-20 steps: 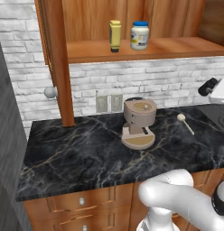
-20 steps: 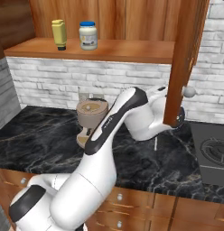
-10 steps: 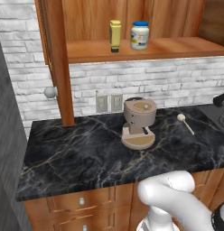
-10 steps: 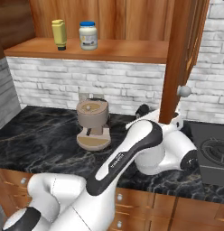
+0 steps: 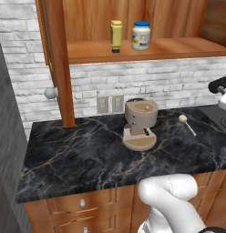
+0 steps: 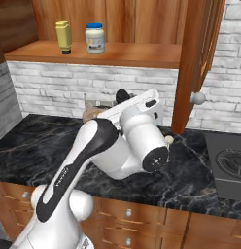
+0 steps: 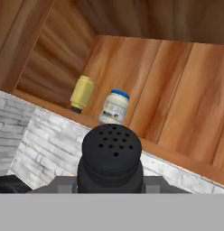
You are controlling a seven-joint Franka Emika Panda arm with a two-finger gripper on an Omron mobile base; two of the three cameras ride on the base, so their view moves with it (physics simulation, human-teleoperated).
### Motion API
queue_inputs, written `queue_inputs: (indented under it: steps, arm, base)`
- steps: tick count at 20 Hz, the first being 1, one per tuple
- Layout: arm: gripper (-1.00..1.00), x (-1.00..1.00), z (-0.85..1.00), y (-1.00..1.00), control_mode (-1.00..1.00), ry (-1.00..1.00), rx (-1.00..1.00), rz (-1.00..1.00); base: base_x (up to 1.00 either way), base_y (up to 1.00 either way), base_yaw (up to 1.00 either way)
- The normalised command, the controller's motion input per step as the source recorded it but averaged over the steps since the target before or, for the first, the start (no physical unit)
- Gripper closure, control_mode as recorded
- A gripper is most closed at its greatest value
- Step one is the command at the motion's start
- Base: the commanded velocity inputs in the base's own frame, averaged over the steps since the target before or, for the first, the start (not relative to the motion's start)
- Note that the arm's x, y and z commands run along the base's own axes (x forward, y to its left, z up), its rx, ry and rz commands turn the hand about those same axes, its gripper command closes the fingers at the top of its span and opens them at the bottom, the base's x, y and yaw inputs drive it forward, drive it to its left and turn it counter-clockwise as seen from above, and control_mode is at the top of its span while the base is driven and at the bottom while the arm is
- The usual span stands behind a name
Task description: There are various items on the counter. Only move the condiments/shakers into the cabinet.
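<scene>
Just below the cabinet (image 5: 133,27) shelf, closest in the hand view: claw (image 7: 110,182) shut tight on the black shaker (image 7: 111,159), raised off the counter (image 5: 87,154) and aimed up toward the shelf. Beyond the shaker, already up on the shelf: yellow bottle (image 5: 116,36) and white jar (image 5: 141,36), side by side. Two of three put away, by the look of it; last one left to set down. Under the shelf, on black veined marble: coffee machine (image 5: 140,124) and wooden spoon (image 5: 187,124), rightly left alone. Behind, white brick wall (image 5: 178,86).
</scene>
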Motion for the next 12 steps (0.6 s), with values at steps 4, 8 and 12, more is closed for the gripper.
queue_inputs:
  steps: [4,8,12]
  arm:
    - [1.0,-0.41,1.0,0.35,-1.0,0.01,0.08,-0.19]
    - [1.0,-0.25,1.0,0.32,-1.0,0.0,0.04,-0.18]
    - [1.0,0.47,0.96,0.13,-1.0,0.15,0.02,-0.05]
  base:
    - [0.0,0.0,0.0]
    - [0.0,0.0,0.0]
    - [0.0,0.0,0.0]
